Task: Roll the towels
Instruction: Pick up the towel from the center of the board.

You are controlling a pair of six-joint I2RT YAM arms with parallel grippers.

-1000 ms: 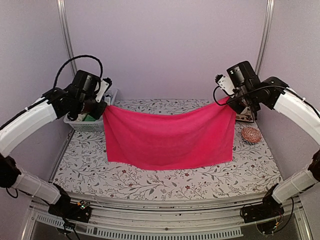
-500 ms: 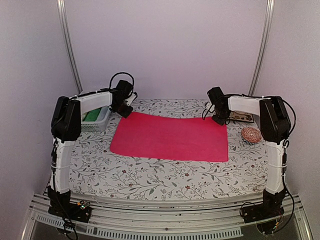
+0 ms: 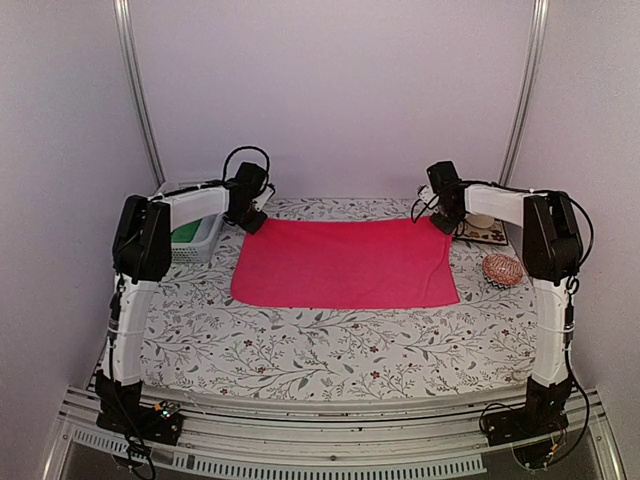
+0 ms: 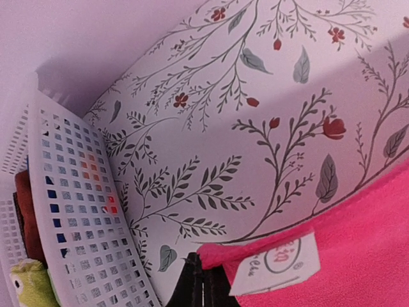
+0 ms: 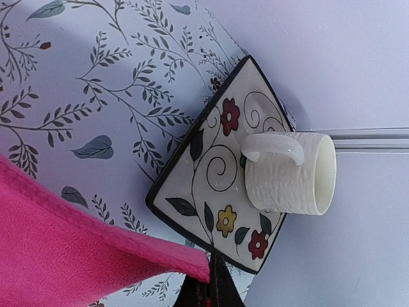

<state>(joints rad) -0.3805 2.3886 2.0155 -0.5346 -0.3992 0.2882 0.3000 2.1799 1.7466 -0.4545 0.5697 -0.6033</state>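
Observation:
A hot pink towel (image 3: 345, 264) lies spread flat on the flower-patterned table (image 3: 330, 350), its far edge toward the back wall. My left gripper (image 3: 252, 218) is shut on the towel's far left corner (image 4: 220, 256), beside a white sewn-in label (image 4: 273, 263). At the far right corner (image 5: 185, 262), my right gripper (image 3: 443, 222) is shut on the towel (image 5: 70, 249) as well. Both arms reach out low over the back of the table. No lime-yellow towel is spread out on the table.
A white perforated basket (image 3: 195, 240) (image 4: 83, 224) holding rolled cloths stands at the back left, close to my left gripper. At the back right a flowered square plate (image 5: 217, 173) carries a white mug (image 5: 291, 173). A round red-orange woven pad (image 3: 502, 269) lies on the right.
The towel hung stretched between my two raised grippers; it has come down flat on the table. Since then both grippers have drawn its far corners a little farther back.

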